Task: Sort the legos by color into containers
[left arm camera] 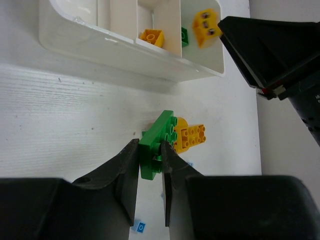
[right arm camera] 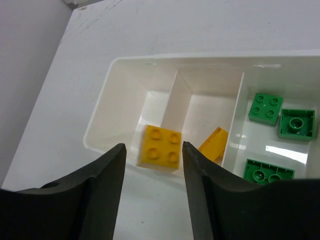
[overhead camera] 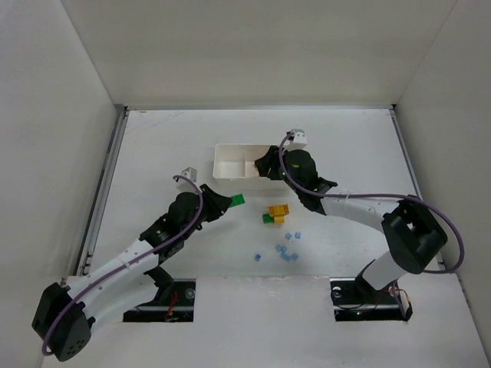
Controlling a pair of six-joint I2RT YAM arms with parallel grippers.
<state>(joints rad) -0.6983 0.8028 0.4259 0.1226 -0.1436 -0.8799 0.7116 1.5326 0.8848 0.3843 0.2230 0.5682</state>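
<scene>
Clamped in left gripper [left arm camera: 149, 151]: green lego [left arm camera: 160, 131], long axis pointing up-frame toward tray [left arm camera: 125, 55]. Over the tray, right gripper [right arm camera: 153, 150] spread, yellow lego [right arm camera: 161, 148] apparently loose between.

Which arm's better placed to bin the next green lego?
Left. The left gripper is shut on a green brick near the tray; the right gripper is open over the tray, a yellow brick below it.

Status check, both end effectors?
Left end effector shut on green lego. Right end effector open above tray, yellow lego loose between its fingers. Blue legos unsorted on table. Right gripper in the left's way at the tray.
</scene>
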